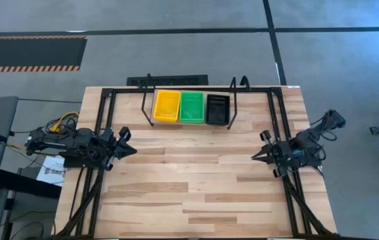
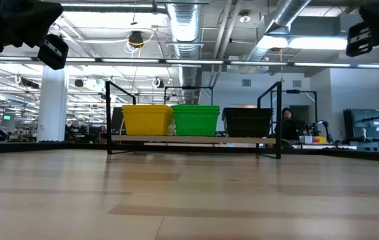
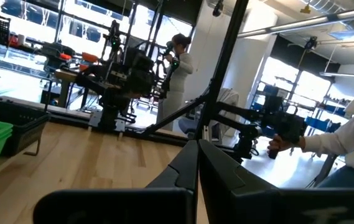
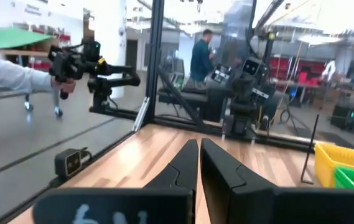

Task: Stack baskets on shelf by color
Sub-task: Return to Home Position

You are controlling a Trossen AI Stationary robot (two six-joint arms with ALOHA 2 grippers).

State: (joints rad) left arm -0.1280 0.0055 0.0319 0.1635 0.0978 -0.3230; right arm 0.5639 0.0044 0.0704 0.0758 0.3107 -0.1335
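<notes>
Checking bearing: we find the shelf (image 1: 146, 103) well apart, crosswise between both.
Left end effector (image 1: 130, 151): fingers together.
Right end effector (image 1: 256, 157): fingers slightly apart.

Left arm (image 1: 76, 144) and right arm (image 1: 304, 145): black, multi-joint linkages. Fingers (image 3: 183, 171): dark, tapered wedges. Yellow cabling (image 1: 62, 122) runs beside the left arm base.

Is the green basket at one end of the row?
No, the green basket sits between the yellow basket and the black basket.
</notes>
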